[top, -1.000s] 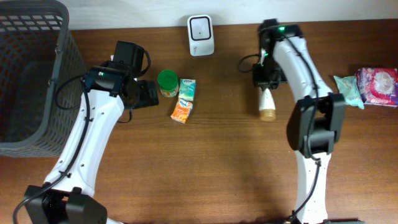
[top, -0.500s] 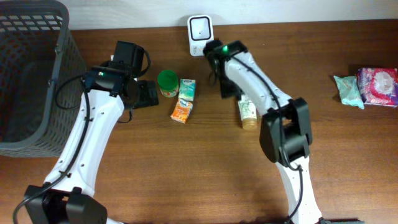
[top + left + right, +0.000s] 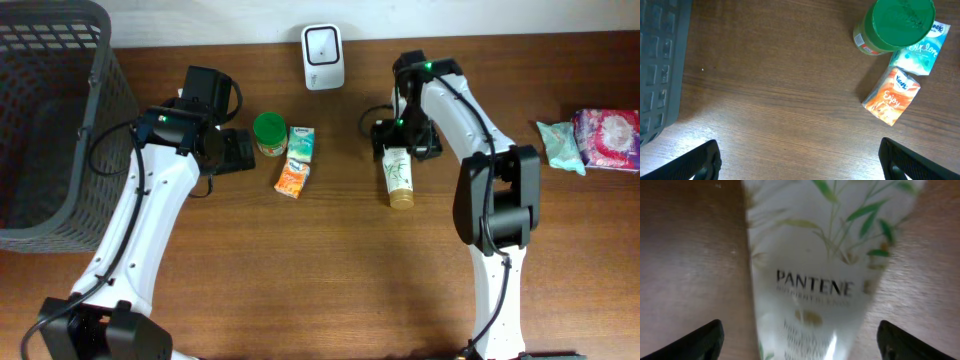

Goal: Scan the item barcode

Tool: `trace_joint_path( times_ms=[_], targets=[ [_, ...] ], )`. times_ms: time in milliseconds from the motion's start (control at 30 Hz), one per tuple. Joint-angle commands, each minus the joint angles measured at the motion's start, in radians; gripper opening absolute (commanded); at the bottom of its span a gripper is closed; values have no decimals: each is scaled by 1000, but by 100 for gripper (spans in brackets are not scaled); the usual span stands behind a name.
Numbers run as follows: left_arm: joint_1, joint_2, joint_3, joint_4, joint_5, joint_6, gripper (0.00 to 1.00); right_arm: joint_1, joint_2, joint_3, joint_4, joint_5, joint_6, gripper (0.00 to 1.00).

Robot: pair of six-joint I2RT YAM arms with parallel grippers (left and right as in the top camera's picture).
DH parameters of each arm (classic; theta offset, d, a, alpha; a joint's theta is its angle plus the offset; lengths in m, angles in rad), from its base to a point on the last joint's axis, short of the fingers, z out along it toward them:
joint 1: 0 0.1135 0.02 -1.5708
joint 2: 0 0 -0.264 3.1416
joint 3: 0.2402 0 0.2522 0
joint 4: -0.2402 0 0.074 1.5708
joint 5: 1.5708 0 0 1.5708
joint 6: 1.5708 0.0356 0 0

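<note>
Tube (image 3: 815,280): lay flat on the brown worktop (image 3: 330,270), right of centre, white with green leaves and the word PANTENE facing up; its brown cap pointed toward the near edge.
Right fingers (image 3: 697,342): were spread wide, one tip on each side of the tube, with worktop showing between each tip and the tube, so nothing was gripped; from overhead they hung over the tube's far end.
Orange packet (image 3: 293,178): lay left of the tube, well apart from it, tilted.
Teal packet (image 3: 301,143): lay just beyond the orange one, the two touching or nearly so.
Jar (image 3: 895,22): stood upright with a green lid, just beside the teal packet on its left.
Left fingers (image 3: 697,162): were released and wide apart, holding nothing, near the jar on its left side.
Basket (image 3: 50,120): dark grey mesh, filled the left end of the worktop.
Pale green packet (image 3: 558,145): lay at the far right, against a pink packet (image 3: 606,137).
Scanner (image 3: 323,43): small white box, stood at the far edge by the wall, beyond the jar and the tube and apart from both.
</note>
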Motion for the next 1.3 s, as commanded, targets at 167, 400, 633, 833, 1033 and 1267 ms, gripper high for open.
trace_joint_path(
  times_ms=[167, 400, 633, 833, 1033, 1267],
  targets=[
    [-3, -3, 2, 2, -10, -10, 99, 6, -10, -71, 73, -40, -2, 34],
    [-3, -3, 2, 2, -11, -10, 99, 17, -11, 262, -58, -41, -2, 11],
    [-3, -3, 2, 2, -11, -10, 99, 24, -8, 442, -98, -1, -3, 34],
    [-3, -3, 2, 2, -11, -10, 99, 102, -8, 137, -78, 181, -32, 35],
    [-3, -3, 2, 2, -11, -10, 99, 140, -8, -50, 60, 258, -29, 22],
    [-3, -3, 2, 2, -11, -10, 99, 141, -10, 121, -11, 230, 25, 4]
  ],
)
